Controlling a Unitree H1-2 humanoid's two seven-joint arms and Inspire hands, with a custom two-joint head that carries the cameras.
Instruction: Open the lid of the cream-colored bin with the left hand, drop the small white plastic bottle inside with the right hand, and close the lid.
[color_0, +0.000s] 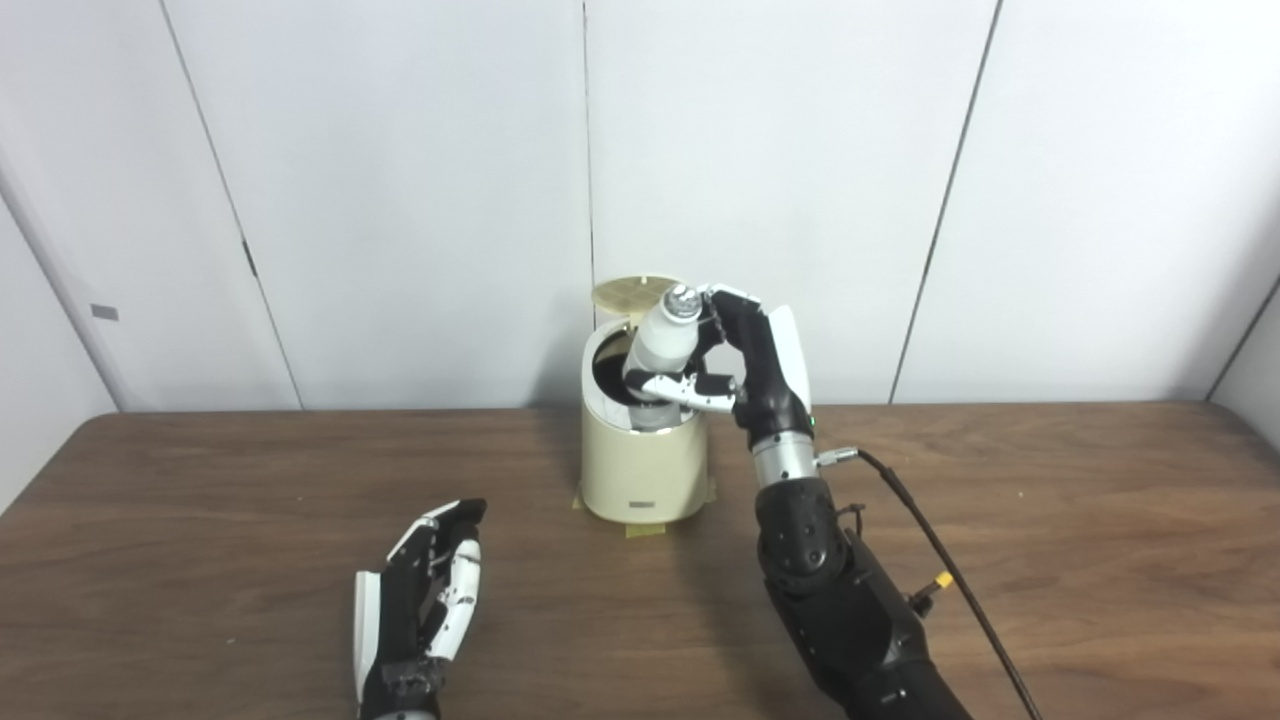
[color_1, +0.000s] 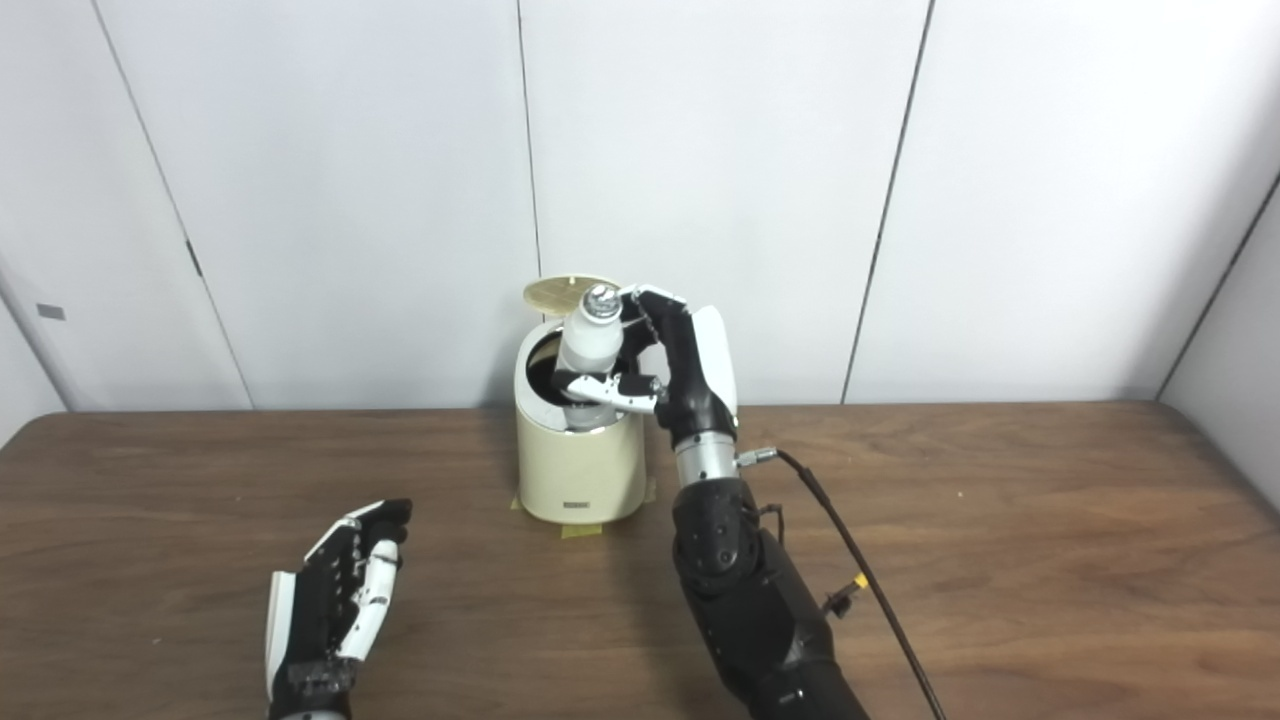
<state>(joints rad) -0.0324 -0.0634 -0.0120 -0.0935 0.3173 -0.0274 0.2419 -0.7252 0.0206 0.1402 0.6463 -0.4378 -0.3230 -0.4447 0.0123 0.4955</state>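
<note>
Right hand (color_0: 752, 372): fingers wrapped around white bottle (color_0: 662, 340), held tilted to its left over the mouth of the cream bin (color_0: 640, 470); lid (color_0: 634, 292) raised behind. Left hand (color_0: 425, 590): fingers apart, nothing held, held above table (color_0: 200, 520), near-left of bin.

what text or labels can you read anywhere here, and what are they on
No text here can be read.
Cream-colored bin: a small dark label low on its front, too small and blurred to read.
Small white plastic bottle, held by the right robot hand over the bin: no print visible.
Wall: a small grey tag, no lettering legible.
</note>
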